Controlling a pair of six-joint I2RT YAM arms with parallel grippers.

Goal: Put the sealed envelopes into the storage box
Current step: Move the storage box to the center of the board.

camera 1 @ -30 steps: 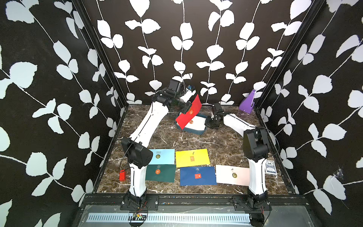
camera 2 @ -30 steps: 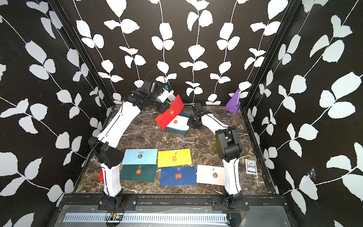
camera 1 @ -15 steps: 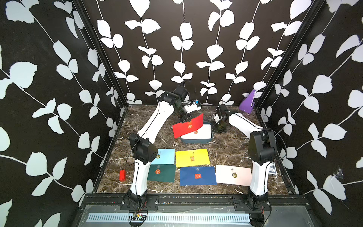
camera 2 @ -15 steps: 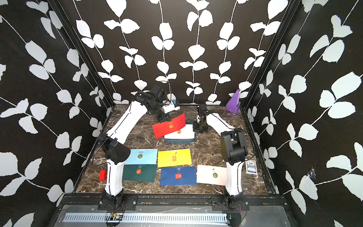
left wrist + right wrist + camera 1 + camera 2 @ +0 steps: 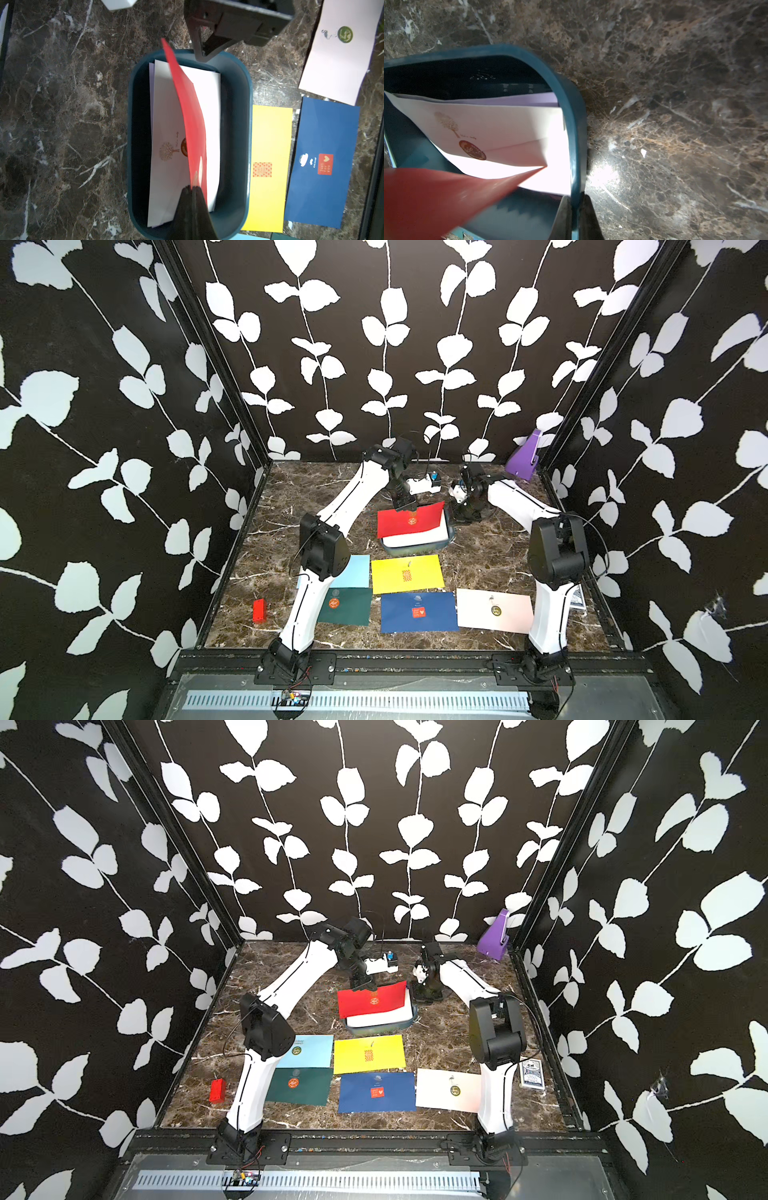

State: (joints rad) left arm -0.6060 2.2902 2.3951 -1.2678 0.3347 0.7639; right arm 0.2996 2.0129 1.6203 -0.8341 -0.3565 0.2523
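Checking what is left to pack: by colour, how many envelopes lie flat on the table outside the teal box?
Light blue envelope: 1
Yellow envelope: 1
Dark green envelope: 1
Navy envelope: 1
Pale pink envelope: 1
Total: 5

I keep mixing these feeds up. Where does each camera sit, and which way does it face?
Top views: high at the front, looking down on the table; left arm and right arm show whole.
Left wrist: above the storage box, looking in; left gripper pinches the red envelope.
Right wrist: low beside the box, facing down; right gripper clamps its rim.
Shared by wrist views: box, red envelope, white envelope.
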